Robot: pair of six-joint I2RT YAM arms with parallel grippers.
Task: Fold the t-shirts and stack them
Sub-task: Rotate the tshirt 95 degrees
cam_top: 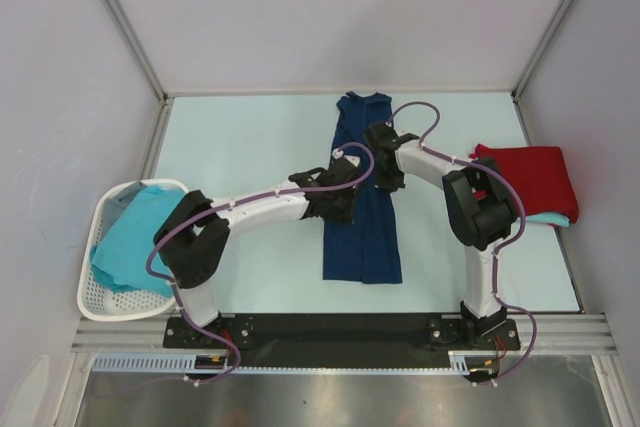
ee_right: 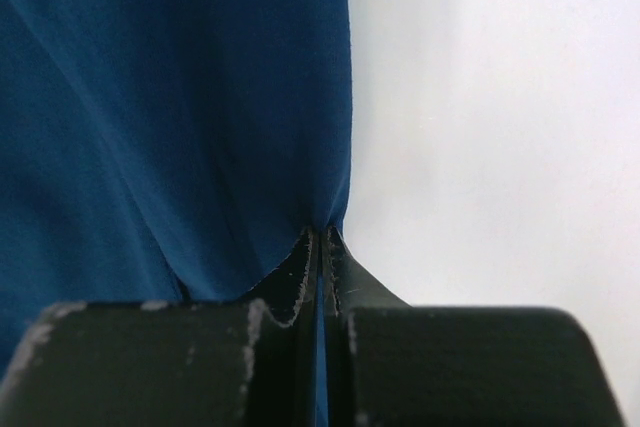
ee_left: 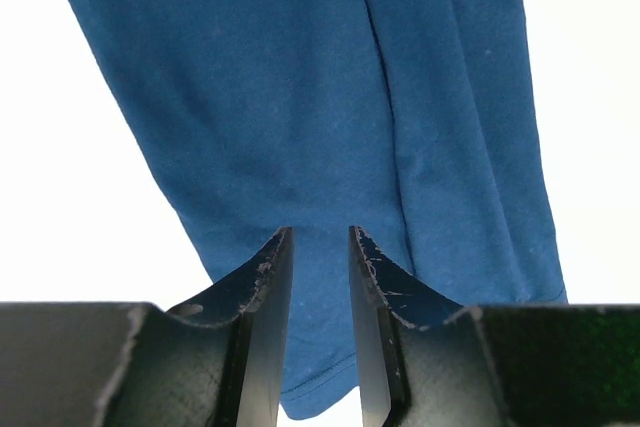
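A navy blue t-shirt (cam_top: 362,217) lies folded into a long narrow strip down the middle of the table. It shows in the left wrist view (ee_left: 320,97) and the right wrist view (ee_right: 170,117). My left gripper (cam_top: 345,182) hovers over the strip's left edge with its jaws slightly apart and cloth showing between them, not pinched (ee_left: 320,247). My right gripper (cam_top: 385,162) is shut on the navy shirt's right edge (ee_right: 323,237). A folded red t-shirt (cam_top: 530,179) lies at the right on a turquoise one (cam_top: 552,219). Turquoise t-shirts (cam_top: 135,237) sit in the basket.
A white perforated basket (cam_top: 100,297) stands at the left front edge of the table. Grey walls enclose the pale table (cam_top: 240,147) on three sides. The arm bases sit on a black rail (cam_top: 340,332) at the near edge.
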